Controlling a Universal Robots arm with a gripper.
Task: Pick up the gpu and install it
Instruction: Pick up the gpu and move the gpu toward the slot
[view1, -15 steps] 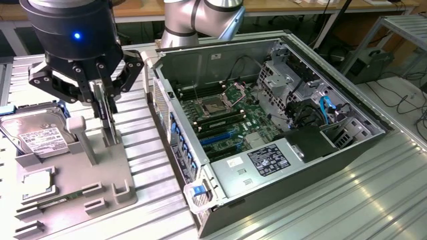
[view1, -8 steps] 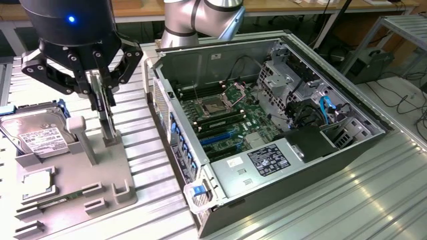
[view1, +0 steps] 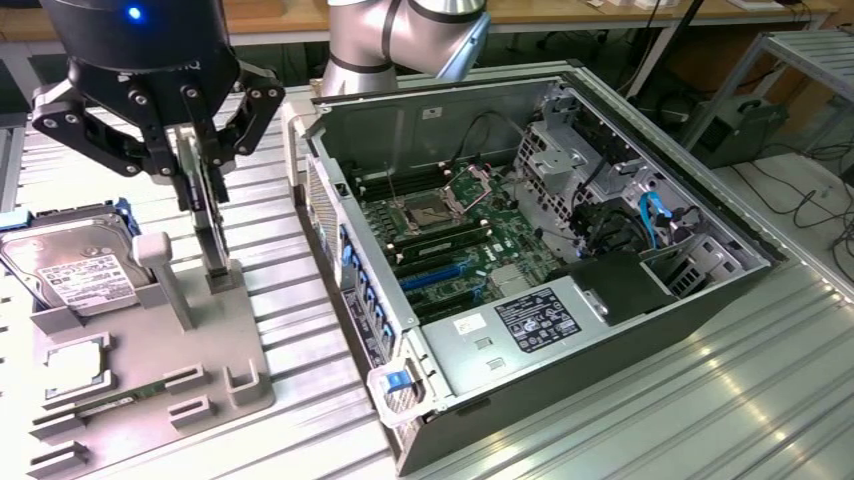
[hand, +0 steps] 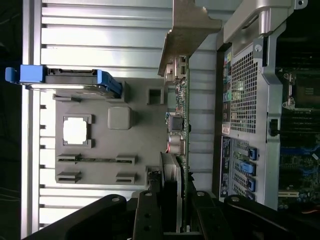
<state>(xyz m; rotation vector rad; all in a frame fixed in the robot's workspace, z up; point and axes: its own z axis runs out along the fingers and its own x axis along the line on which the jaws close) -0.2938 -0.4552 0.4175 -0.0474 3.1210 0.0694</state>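
Gripper (view1: 198, 165) is clamped on the gpu (view1: 211, 225), one finger on either face of the card, gripping its upper part. The card hangs upright and is seen edge-on in the exterior view. Its lower end is at the small slotted holder of the grey fixture tray (view1: 200, 350). Cannot tell whether that end sits in the slot or is just clear of it.

Wrist view: gripper (hand: 172, 197) fingers close on both sides of the gpu (hand: 182, 125). The green board edge and its connectors run away from the camera, ending at the silver-beige metal bracket (hand: 187, 30) at the far end. The card lies along the edge of the fixture tray (hand: 140, 145) nearest the computer case (hand: 245, 90).

On the tray:
- Hard drive (view1: 67, 270), white label up, blue side rails; in the wrist view (hand: 70, 80) it is at the far side of the tray from the card.
- Processor chip (view1: 74, 365) in its square recess (hand: 76, 131).
- Memory stick (view1: 120, 402) lying between two pairs of clips (hand: 95, 160).

The computer case (view1: 601, 330) lies on its side on the ribbed metal table (view1: 747, 400), just beside the tray on the exterior view's right, with the side panel off. The motherboard (view1: 454, 240) is exposed. The gpu is outside the case, over the tray.
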